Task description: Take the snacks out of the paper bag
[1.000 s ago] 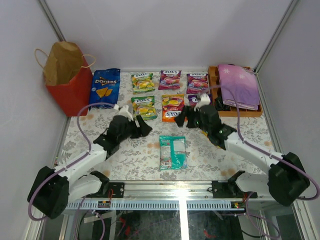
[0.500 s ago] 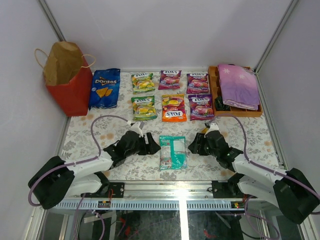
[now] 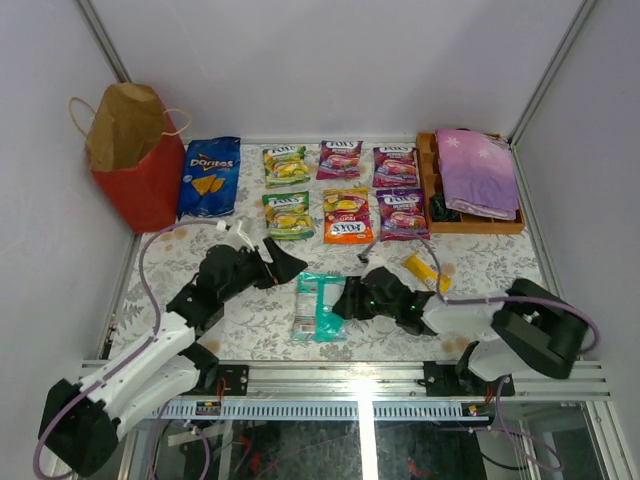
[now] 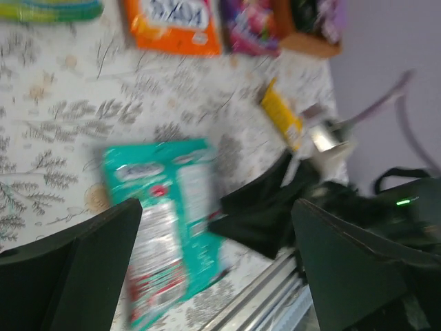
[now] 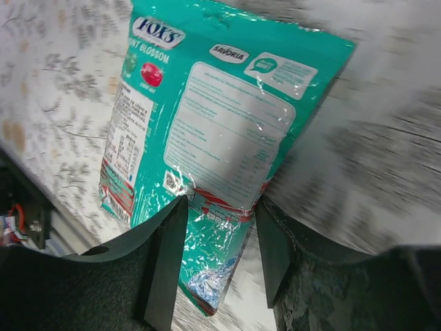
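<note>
One yellow bar (image 3: 420,270) newly behind right hand (image 3: 350,298) | half-closed astride shifted teal Fox's pouch (image 3: 318,305), grip unclear | left hand (image 3: 285,262) spread | unpacking seemingly done

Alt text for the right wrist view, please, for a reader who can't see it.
A glossy teal candy pouch, back label up, fills the view over the grey floral tablecloth, its near end between the right gripper's two black fingers. Whether they are gripping it is unclear.

Seven candy pouches (image 3: 347,215), one Doritos bag (image 3: 210,175), one yellow bar (image 3: 420,272), one paper bag (image 3: 135,160), one tray (image 3: 470,227), one cloth (image 3: 478,170)
</note>
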Robot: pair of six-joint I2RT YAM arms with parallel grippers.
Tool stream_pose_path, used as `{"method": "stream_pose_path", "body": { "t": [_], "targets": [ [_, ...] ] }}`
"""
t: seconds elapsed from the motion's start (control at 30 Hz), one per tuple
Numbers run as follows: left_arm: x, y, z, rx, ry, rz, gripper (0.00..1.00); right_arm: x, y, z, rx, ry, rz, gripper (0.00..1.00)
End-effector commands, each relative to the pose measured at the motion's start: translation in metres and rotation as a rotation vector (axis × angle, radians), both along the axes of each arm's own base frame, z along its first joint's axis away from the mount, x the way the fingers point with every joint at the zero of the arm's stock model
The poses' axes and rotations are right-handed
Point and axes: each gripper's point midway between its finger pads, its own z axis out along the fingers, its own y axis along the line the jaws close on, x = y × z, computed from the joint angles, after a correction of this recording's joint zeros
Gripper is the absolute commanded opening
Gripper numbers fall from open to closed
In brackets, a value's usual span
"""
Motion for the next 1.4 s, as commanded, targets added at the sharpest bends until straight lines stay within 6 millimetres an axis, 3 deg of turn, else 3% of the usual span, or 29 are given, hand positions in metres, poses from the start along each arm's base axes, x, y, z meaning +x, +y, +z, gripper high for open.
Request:
{"method": "stream_pose_path", "body": {
  "t": [0.0, 0.13, 0.3, 0.43, 0.53, 0.6, 0.7, 0.83, 0.93, 1.1, 1.37],
  "targets": [
    [-0.003, 0.033, 0.039, 0.109, -0.053, 0.073, 0.92, 0.003, 0.069, 0.011, 0.063, -0.013, 0.066, 0.51],
    [-0.015, 0.058, 0.061, 0.144, -0.083, 0.148, 0.97, 0.009, 0.137, -0.012, 0.058, 0.03, 0.139, 0.5],
    [-0.027, 0.07, 0.063, 0.121, -0.045, 0.2, 0.98, 0.029, 0.226, -0.013, 0.218, 0.104, 0.155, 0.47],
    [-0.021, 0.082, 0.075, 0.095, -0.062, 0.296, 1.0, 0.044, 0.29, -0.002, 0.239, 0.08, 0.222, 0.48],
    [-0.012, 0.105, 0.085, 0.177, -0.082, 0.406, 1.0, 0.057, 0.317, 0.023, 0.248, 0.033, 0.271, 0.54],
    [-0.007, 0.119, 0.09, 0.247, -0.09, 0.466, 1.0, 0.065, 0.312, 0.041, 0.24, -0.028, 0.268, 0.63],
    [-0.001, 0.134, 0.099, 0.317, -0.103, 0.527, 1.0, 0.067, 0.282, 0.054, 0.214, -0.073, 0.232, 0.76],
    [0.002, 0.142, 0.105, 0.342, -0.124, 0.564, 1.0, 0.044, 0.239, 0.056, 0.224, -0.065, 0.206, 0.82],
    [0.004, 0.142, 0.099, 0.35, -0.121, 0.567, 1.0, 0.019, 0.22, 0.041, 0.249, -0.007, 0.193, 0.82],
    [0.008, 0.131, 0.085, 0.345, -0.091, 0.528, 1.0, 0.002, 0.226, 0.009, 0.299, 0.096, 0.196, 0.78],
    [0.005, 0.131, 0.074, 0.345, -0.072, 0.521, 1.0, 0.003, 0.255, -0.003, 0.313, 0.126, 0.211, 0.7]
  ]
}}
